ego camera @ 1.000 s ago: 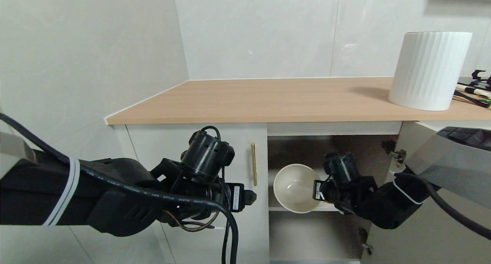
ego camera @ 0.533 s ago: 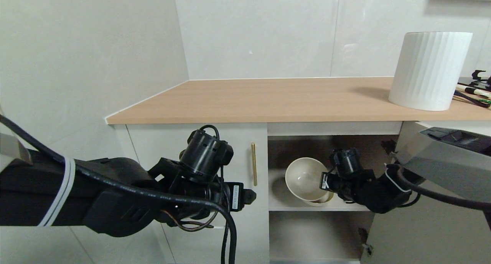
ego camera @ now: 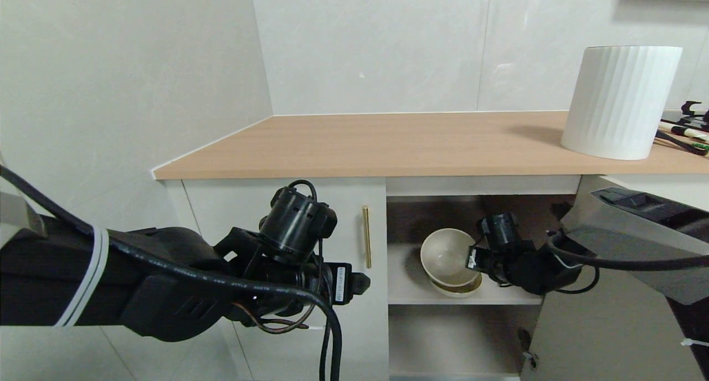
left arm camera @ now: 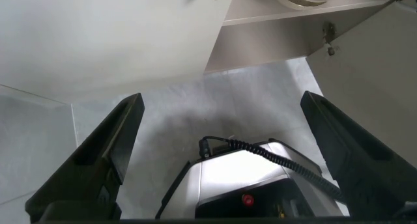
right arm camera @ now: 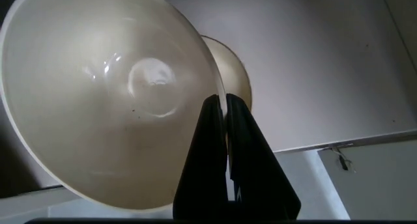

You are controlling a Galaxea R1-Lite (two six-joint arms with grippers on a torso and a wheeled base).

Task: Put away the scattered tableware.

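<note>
The right hand [ego camera: 472, 259] is clamped on the rim of a cream, glossy ceramic bowl [ego camera: 446, 252], its two dark fingers [right arm camera: 225, 139] pressed together on either side of the bowl's wall. The bowl is inside the open lower cabinet, tilted with its mouth facing outward, right at a second cream bowl [ego camera: 462, 287] that already sits on the pale middle shelf [ego camera: 407, 293]. Whether the two bowls touch cannot be told. By the look of it, one piece is stowed and this one is at the point of being nested on it, not yet let go. The left hand [left arm camera: 223, 105] hangs with its fingers wide apart and nothing between them, in front of the closed white cabinet door with the brass bar handle [ego camera: 365, 236]. The light wooden counter [ego camera: 388, 143] carries a white ribbed cylindrical container [ego camera: 621, 101] and, beside it, some thin stick-like items [ego camera: 684, 133]; if those are tableware, they remain to be put away, and the open cabinet door [ego camera: 604, 331] likely remains to be shut.
</note>
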